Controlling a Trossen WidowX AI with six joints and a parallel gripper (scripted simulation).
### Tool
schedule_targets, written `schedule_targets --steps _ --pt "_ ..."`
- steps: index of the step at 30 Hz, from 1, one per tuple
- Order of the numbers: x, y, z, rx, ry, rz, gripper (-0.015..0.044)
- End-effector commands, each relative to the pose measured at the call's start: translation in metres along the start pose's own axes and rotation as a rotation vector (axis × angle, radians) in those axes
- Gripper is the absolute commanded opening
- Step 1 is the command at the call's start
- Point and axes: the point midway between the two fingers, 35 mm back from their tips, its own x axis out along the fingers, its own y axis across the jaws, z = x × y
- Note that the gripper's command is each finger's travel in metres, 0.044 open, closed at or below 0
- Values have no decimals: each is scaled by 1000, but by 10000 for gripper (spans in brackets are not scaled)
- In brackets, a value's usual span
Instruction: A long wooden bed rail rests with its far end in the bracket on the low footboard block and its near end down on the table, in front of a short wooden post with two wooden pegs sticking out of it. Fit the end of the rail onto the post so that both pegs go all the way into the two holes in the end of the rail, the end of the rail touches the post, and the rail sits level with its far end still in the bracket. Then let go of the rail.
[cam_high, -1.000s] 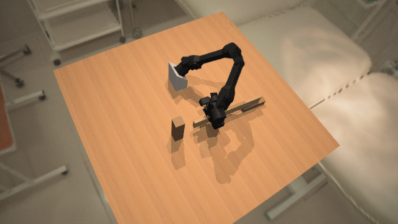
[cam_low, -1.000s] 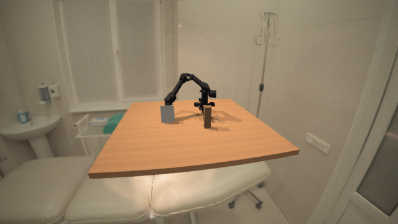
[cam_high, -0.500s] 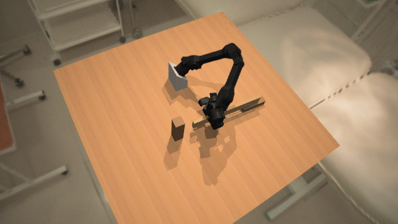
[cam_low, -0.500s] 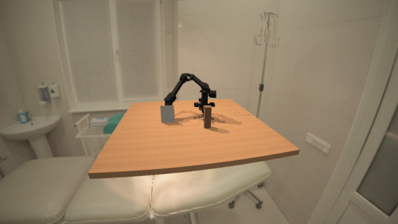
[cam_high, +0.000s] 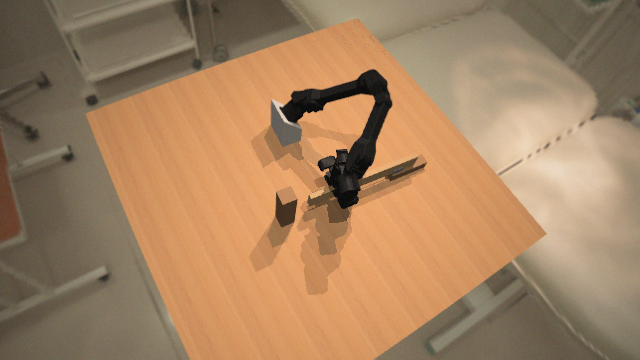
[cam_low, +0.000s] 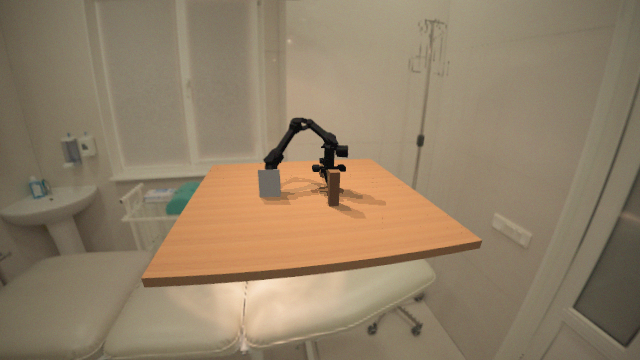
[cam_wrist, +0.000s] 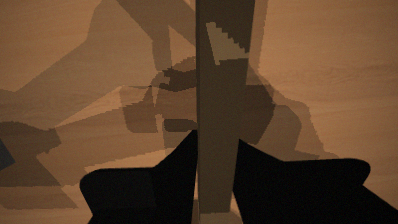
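Observation:
The long wooden rail (cam_high: 377, 176) (cam_wrist: 222, 105) runs from the low footboard block (cam_high: 422, 164) towards the short post (cam_high: 286, 212) (cam_low: 333, 190). Its far end appears to be at the block's bracket; how it sits there is too small to tell. In the top view, its near end has a shadow just beside it and looks slightly above the table, with a gap to the post. My gripper (cam_wrist: 207, 134) is shut on the rail, nearer its post end, with one finger on each side. The pegs and the holes are not visible. In the exterior view the post and gripper hide the rail.
The grey plate (cam_high: 286, 131) (cam_low: 269, 183) at the arm's base stands on the table (cam_high: 200, 150) (cam_low: 250, 235), to one side of the post. The arm (cam_high: 377, 112) arches from the base over to the rail. Shadows of the arm and post lie across the table.

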Motion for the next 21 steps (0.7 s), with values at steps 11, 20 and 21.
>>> schedule_targets --steps 11,20,21 --pt "-2 -1 -6 0 -1 -6 0" --pt "-1 -1 -9 0 -1 -6 0" --pt "-1 -1 -9 0 -1 -6 0"
